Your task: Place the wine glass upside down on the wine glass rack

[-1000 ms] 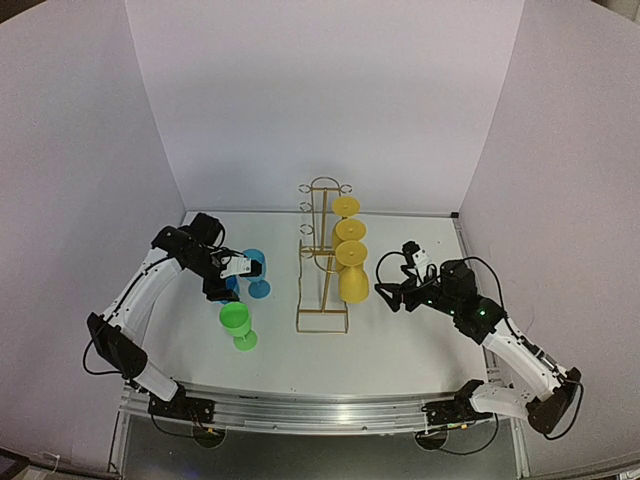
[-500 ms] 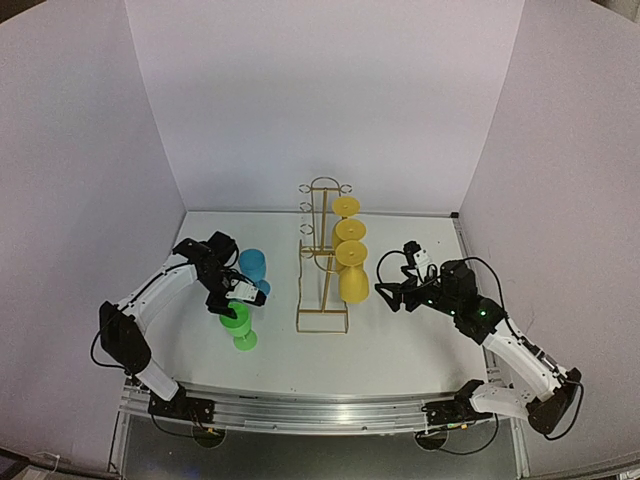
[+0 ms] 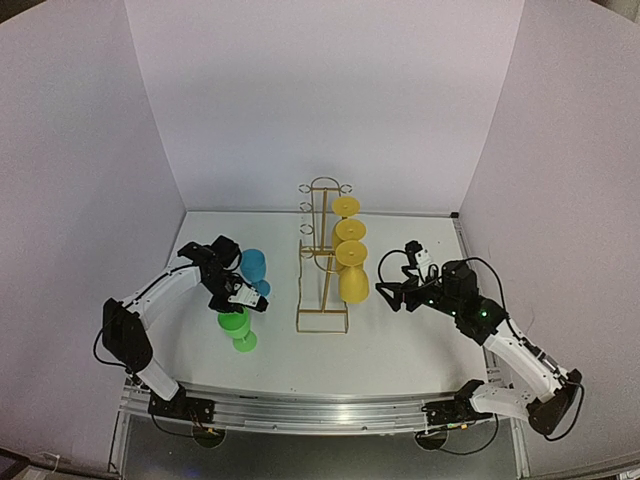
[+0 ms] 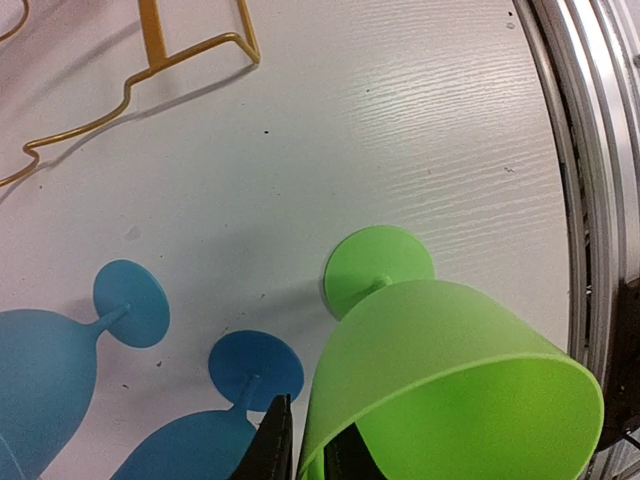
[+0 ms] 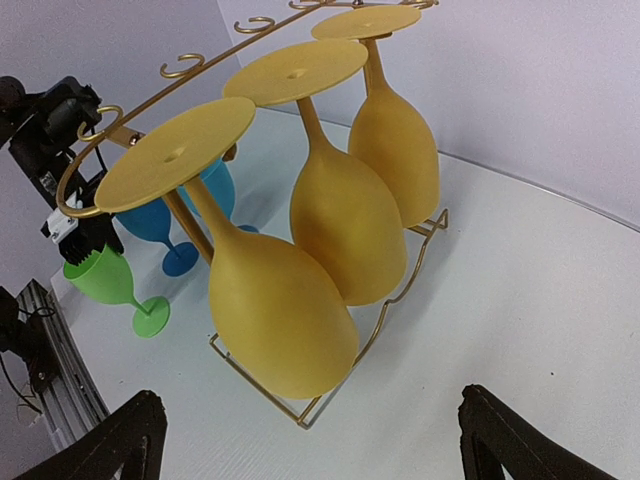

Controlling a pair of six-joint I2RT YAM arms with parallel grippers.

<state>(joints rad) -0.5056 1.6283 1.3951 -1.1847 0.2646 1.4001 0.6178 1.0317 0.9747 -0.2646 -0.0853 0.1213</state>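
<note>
Three yellow glasses (image 5: 345, 235) hang inverted on one rack (image 4: 151, 30); two blue glasses (image 4: 250, 372); one green glass (image 4: 450, 370), stem vertical. Left claw (image 4: 310, 460) pinches its rim; right claw (image 5: 312, 432) gapes, empty.

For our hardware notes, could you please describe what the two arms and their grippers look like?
The left arm and right arm have white links, black joints and looping black cables. The left gripper and right gripper are black too.

Left end effector (image 3: 238, 297) pinched narrow, right end effector (image 3: 386, 293) spread wide
</note>
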